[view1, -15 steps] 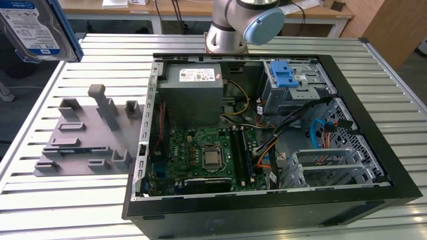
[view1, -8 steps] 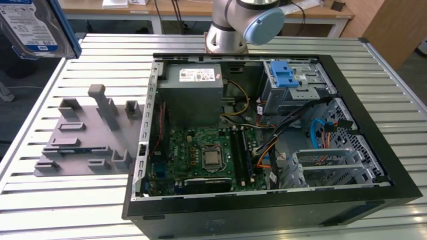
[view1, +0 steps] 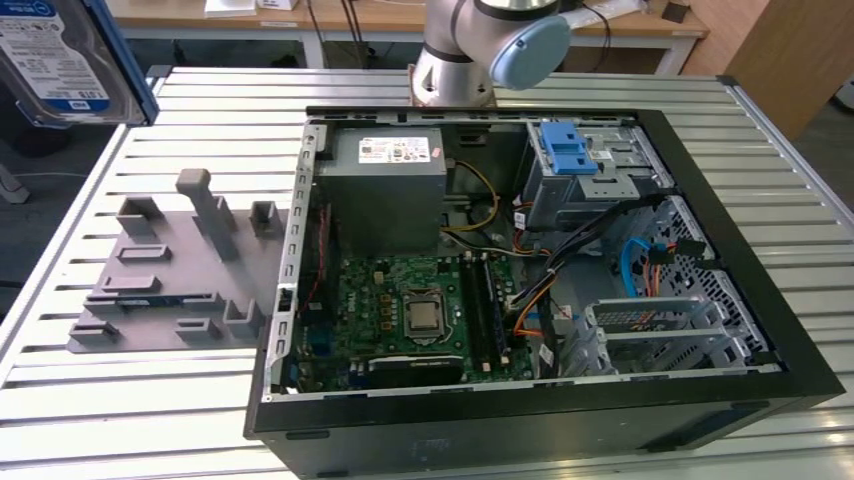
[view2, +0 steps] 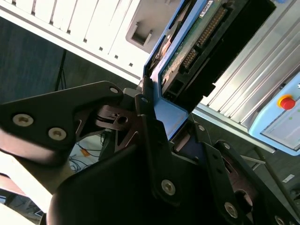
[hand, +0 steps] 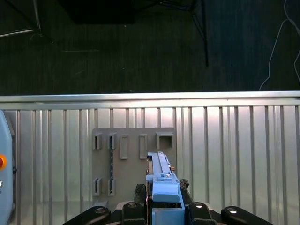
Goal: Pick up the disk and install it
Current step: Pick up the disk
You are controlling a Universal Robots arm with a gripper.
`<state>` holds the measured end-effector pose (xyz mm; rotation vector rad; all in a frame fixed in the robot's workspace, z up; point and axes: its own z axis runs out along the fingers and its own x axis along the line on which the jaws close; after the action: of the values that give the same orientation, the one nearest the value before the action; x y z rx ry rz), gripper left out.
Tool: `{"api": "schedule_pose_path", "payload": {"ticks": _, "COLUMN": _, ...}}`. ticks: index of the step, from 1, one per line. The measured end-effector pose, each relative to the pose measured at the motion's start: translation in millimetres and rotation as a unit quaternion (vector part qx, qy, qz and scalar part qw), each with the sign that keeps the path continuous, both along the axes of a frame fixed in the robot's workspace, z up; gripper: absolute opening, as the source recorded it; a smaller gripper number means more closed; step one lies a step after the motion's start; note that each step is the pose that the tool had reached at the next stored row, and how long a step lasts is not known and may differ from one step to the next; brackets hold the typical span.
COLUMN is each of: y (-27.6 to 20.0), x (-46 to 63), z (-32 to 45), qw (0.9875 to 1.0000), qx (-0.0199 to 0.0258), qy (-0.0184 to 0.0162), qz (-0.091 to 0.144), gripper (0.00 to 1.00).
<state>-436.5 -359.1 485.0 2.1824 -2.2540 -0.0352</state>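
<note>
The disk (view1: 51, 55), a silver hard drive with a white-and-blue label in a blue carrier, hangs high at the exterior view's upper left, beyond the table's corner. In the second wrist view my gripper (view2: 171, 119) is shut on the disk (view2: 187, 51), black fingers (view2: 146, 112) pressing the blue carrier from both sides. The first wrist view shows the disk (hand: 161, 176) edge-on between the fingers, above the grey fixture plate (hand: 131, 159). The open computer case (view1: 694, 150) lies on the table, with its grey drive cage and blue latch (view1: 574, 155) at the back.
A grey fixture plate (view1: 174, 270) with upright slots lies beside the case on the slatted metal table (view1: 134, 400). Inside the case are a grey power supply box (view1: 387, 180), the motherboard (view1: 414, 310) and loose cables (view1: 641, 260). A pendant with a red button (view2: 286, 102) rests on the table.
</note>
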Motion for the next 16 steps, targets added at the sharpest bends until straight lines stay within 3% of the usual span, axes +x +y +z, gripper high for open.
{"api": "schedule_pose_path", "payload": {"ticks": 6, "y": -11.5, "x": 0.2, "z": 0.0, "qw": 1.0000, "qx": 0.0000, "qy": 0.0000, "qz": 0.000, "gripper": 0.36}}
{"api": "schedule_pose_path", "payload": {"ticks": 16, "y": -17.9, "x": 16.2, "z": 0.0, "qw": 1.0000, "qx": 0.0000, "qy": 0.0028, "qz": 0.000, "gripper": 0.36}}
